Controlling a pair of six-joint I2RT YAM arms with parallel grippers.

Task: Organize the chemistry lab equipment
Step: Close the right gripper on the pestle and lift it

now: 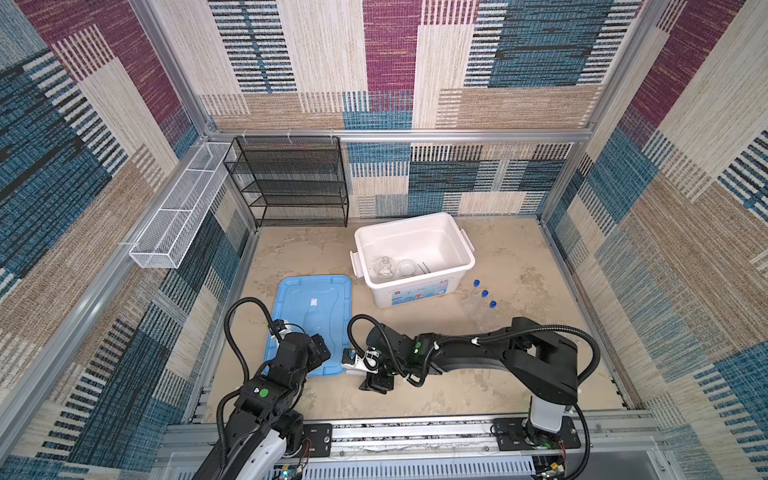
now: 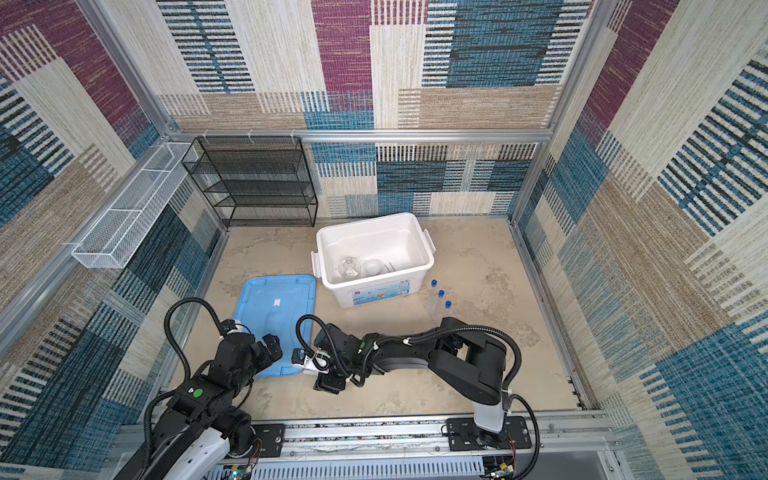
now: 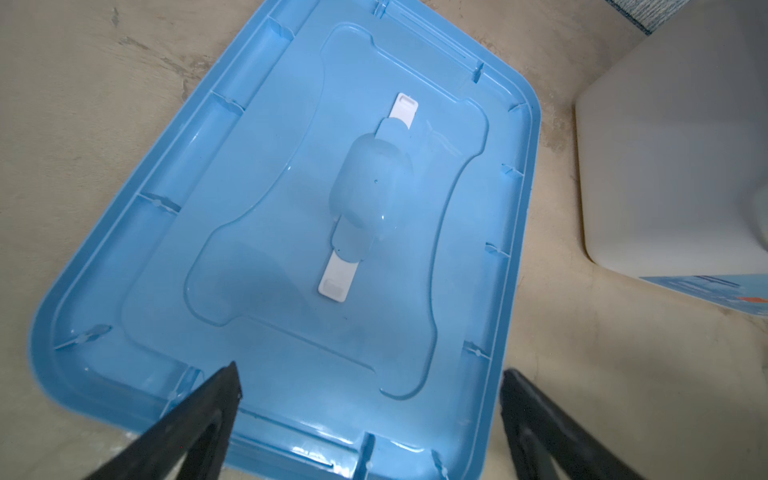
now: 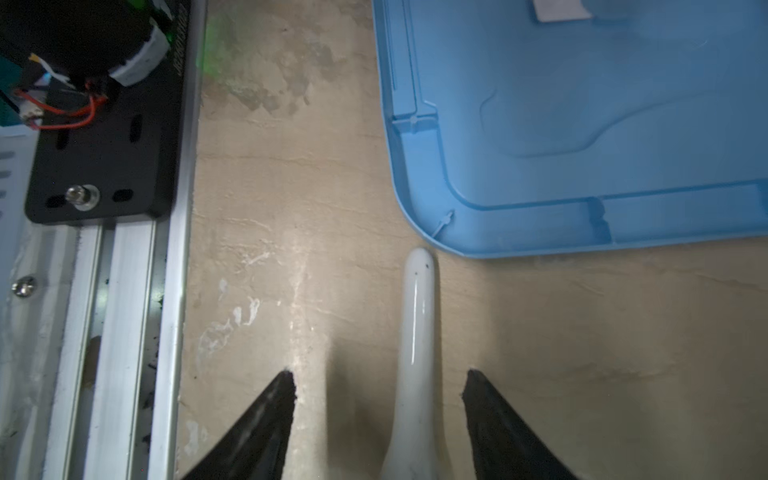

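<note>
Straddling the pestle [image 4: 417, 324] by the lid's [image 4: 582, 124] corner, the right gripper [image 4: 378, 374] stands spread, apparently to pinch it for the bin [image 1: 386, 295]; the left gripper [image 3: 370, 370] hangs spread above the lid.

A purpose-built robot test cell is shown, of the kind found in a laboratory or workshop. The table [image 1: 519, 374] is enclosed by an aluminium frame [image 1: 399, 135], and the walls [image 1: 519, 62] are lined with carpet-like patchwork fabric in blue, beige and purple. At 6 o'clock a metal rail [image 1: 415, 434] is fitted along the table edge, and the left arm [image 1: 266, 395] and right arm [image 1: 498, 353], both black with exposed cables, are mounted on it. A black wire rack [image 1: 291, 183] is set at 11 o'clock, and a white mesh basket [image 1: 174, 216] is fixed to the wall at 9 o'clock. A clear glass flask [image 1: 385, 267] is held in a white bin [image 1: 415, 293] toward 12 o'clock.
</note>
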